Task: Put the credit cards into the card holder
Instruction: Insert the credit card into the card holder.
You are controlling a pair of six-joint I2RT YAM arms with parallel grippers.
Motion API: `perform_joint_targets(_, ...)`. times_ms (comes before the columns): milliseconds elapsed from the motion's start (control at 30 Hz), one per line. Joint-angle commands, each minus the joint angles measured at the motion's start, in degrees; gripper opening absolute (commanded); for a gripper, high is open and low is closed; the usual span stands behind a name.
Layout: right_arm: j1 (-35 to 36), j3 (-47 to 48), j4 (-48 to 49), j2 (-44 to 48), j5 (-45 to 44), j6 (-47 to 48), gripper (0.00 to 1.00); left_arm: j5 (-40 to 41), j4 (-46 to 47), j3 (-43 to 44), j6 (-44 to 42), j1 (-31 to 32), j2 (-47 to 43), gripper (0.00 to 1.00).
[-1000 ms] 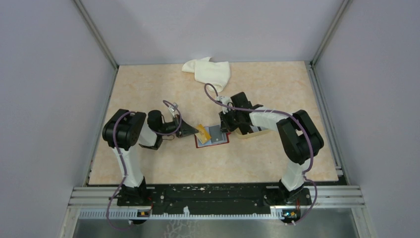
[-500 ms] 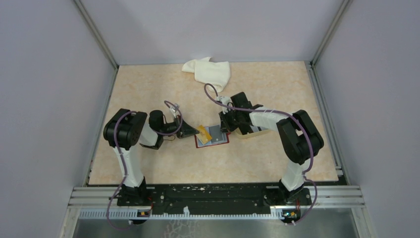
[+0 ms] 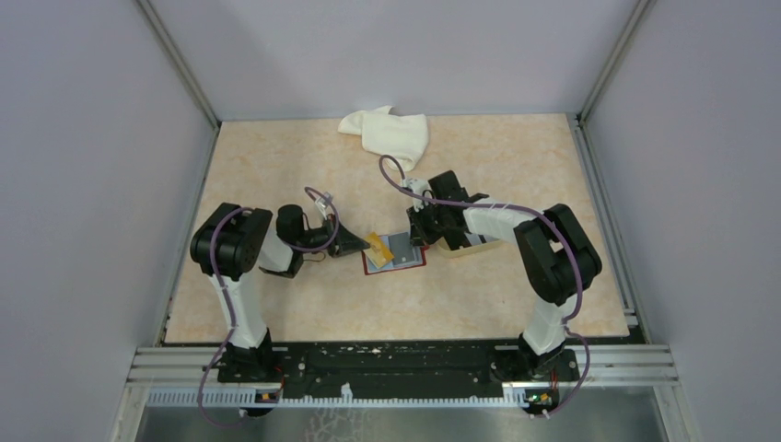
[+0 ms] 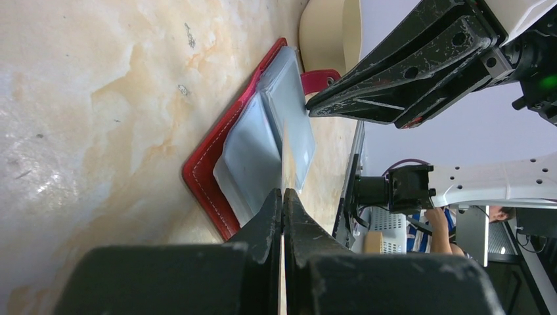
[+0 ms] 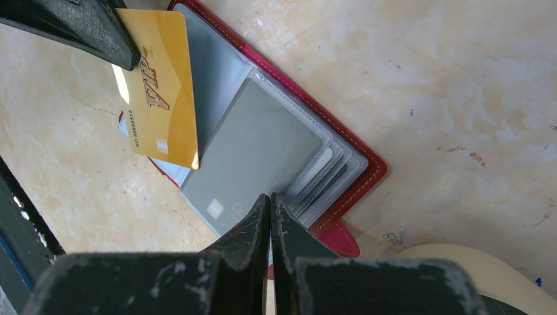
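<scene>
One dark red card holder (image 5: 358, 187) lies open mid-table, its clear sleeves fanned; the front one holds a grey card. One gold VIP card (image 5: 161, 92) is pinched in the left gripper (image 4: 283, 193) over the holder's left half. The right gripper (image 5: 270, 199), fingers pressed together, meets the sleeves' right edge. One beige tray (image 3: 468, 245) sits just right of the holder, and one white cloth (image 3: 391, 133) lies far.

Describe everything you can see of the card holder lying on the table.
The card holder is a dark red, leather-like wallet with pale stitching, lying open on the table. Clear plastic sleeves fan out inside; a snap tab sticks out beside the beige tray. The shut right gripper meets the sleeves' edge; the left gripper holds a gold card over it.
</scene>
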State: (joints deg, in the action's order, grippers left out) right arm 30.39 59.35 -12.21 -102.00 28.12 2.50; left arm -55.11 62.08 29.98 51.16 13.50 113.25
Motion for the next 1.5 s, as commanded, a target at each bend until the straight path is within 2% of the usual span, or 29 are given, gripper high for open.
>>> perform_joint_targets(0,1.25,1.73,-1.07,-1.45,-1.05,1.02,0.0,-0.08,0.72,-0.8,-1.35,0.26,-1.3,0.0)
perform_joint_targets(667,1.68,1.91,-1.4,-1.8,-1.14,1.19,0.0,0.72,1.62,-1.28,-0.79,-0.05,-0.93,0.0)
perform_joint_targets(1467,2.13,2.15,-1.62,-1.98,-1.31,1.36,0.0,2.88,-6.25,2.27,-2.99,3.04,-1.25,0.0)
